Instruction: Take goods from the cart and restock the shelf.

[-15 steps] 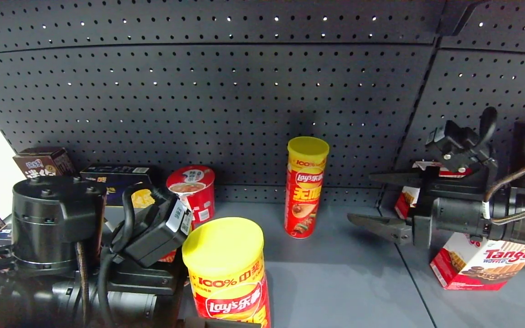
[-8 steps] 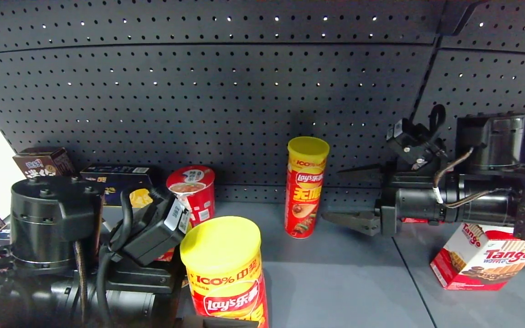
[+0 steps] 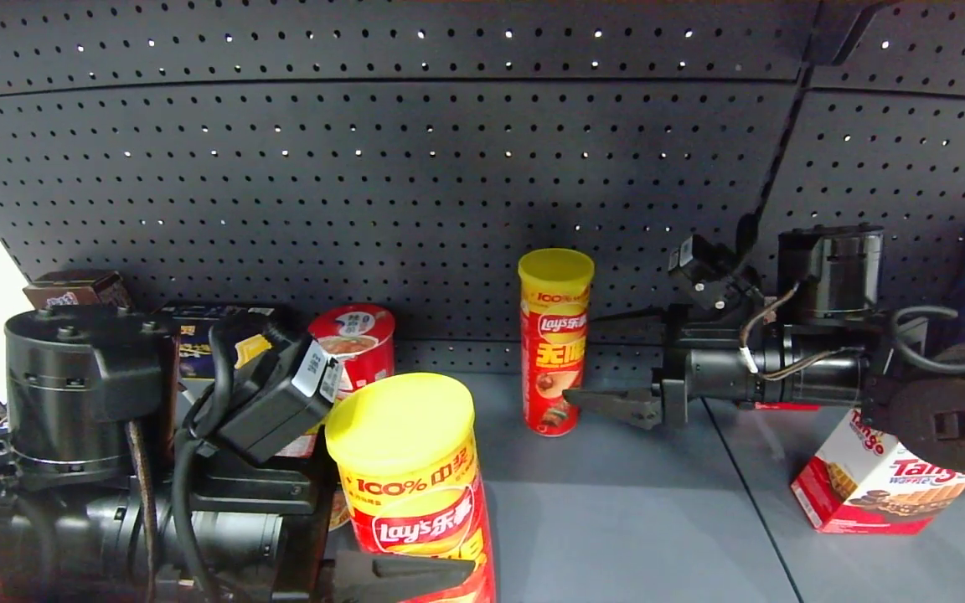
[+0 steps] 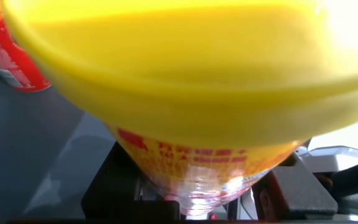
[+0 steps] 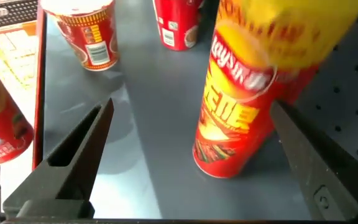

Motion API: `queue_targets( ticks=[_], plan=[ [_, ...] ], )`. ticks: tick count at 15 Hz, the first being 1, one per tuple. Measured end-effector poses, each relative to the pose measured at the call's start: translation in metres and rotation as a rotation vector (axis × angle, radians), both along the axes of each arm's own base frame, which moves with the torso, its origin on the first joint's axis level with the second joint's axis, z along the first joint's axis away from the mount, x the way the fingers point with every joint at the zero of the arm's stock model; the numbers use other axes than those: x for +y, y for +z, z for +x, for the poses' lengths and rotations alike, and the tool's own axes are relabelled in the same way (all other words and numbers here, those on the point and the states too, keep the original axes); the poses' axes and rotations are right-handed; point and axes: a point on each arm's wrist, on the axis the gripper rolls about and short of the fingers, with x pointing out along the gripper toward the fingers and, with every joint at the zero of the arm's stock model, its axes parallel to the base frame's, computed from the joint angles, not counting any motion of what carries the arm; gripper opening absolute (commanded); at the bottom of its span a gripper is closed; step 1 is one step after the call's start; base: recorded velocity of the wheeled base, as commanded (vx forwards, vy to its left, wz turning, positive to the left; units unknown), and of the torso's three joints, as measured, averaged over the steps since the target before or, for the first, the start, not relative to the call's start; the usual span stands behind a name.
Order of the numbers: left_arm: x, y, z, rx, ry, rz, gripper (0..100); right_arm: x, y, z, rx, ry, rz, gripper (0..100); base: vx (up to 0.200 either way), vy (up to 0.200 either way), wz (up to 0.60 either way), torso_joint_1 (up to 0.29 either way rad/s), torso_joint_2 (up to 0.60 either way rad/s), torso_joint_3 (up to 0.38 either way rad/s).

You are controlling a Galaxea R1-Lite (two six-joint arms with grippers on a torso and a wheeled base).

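**Far can** (image 3: 555, 343): upright on the shelf (image 3: 633, 519), long axis vertical, yellow lid up, close to the pegboard.

**Near can** (image 3: 411, 486): likewise upright, lid up, at 7 o'clock of the far can in the head view.

**Right pincer** (image 3: 587, 358): spread wide, gripping nothing, reaching in level from 3 o'clock. The far can stands between its fingers. The right wrist view adds that one finger is well apart from the can and the other just beside it. Contact cannot be judged.

**Left pincer** (image 4: 197, 196): closed on the near can, around the middle of its body. The left wrist view shows a dark finger at either side.

**Other stock:** cup (image 3: 365, 335) at 11 o'clock of the near can. Box (image 3: 868, 494) at 4 o'clock of the right pincer.
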Motion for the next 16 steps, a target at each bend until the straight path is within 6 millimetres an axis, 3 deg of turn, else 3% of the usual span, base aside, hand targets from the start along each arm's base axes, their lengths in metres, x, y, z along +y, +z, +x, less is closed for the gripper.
queue_targets(
  ticks=[10, 16],
  plan=[
    [0.001, 0.005, 0.007, -0.020, 0.032, -0.006, 0, 0.001, -0.016, 0.017, 0.016, -0.001, -0.003, 100, 0.000, 0.000, 0.00, 0.000, 0.00, 0.000],
    [0.002, 0.004, 0.006, -0.015, 0.033, -0.003, 0, -0.006, -0.021, -0.005, 0.033, 0.009, -0.011, 100, 0.000, 0.000, 0.00, 0.000, 0.00, 0.000]
  ],
)
